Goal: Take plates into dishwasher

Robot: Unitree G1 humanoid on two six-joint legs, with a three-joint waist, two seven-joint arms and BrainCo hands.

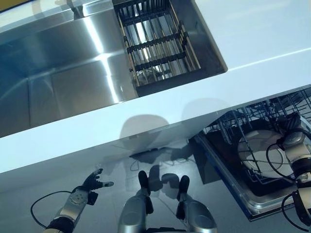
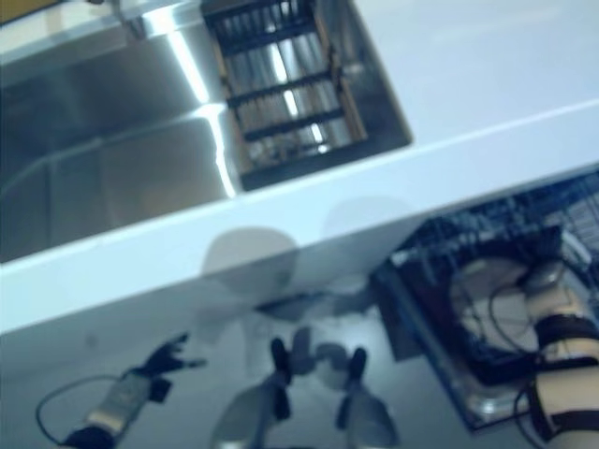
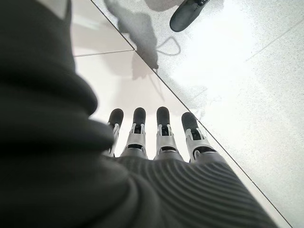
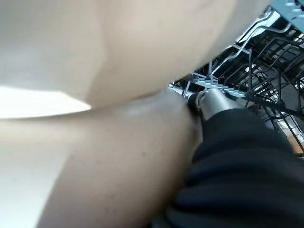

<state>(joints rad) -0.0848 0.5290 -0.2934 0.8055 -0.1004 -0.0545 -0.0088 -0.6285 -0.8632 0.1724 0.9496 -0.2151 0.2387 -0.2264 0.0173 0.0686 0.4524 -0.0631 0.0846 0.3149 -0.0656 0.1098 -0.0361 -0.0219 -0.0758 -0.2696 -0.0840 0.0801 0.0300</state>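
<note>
The plate (image 1: 260, 153) is round and cream-white, with a smooth plain surface. It lies tilted in the dark wire dishwasher rack (image 1: 233, 128), low on the robot's right, below the white tabletop (image 1: 146, 114). The right hand (image 1: 293, 139) is at the plate's far rim; in the right wrist view the plate fills almost everything and only one finger shows against it, so I cannot tell how the fingers stand. The steel sink (image 1: 63, 73) holds a wire drying basket (image 1: 155, 43). The left hand (image 1: 92, 183) hangs over the floor (image 3: 247, 71), its fingers (image 3: 164, 130) straight and spread.
</note>
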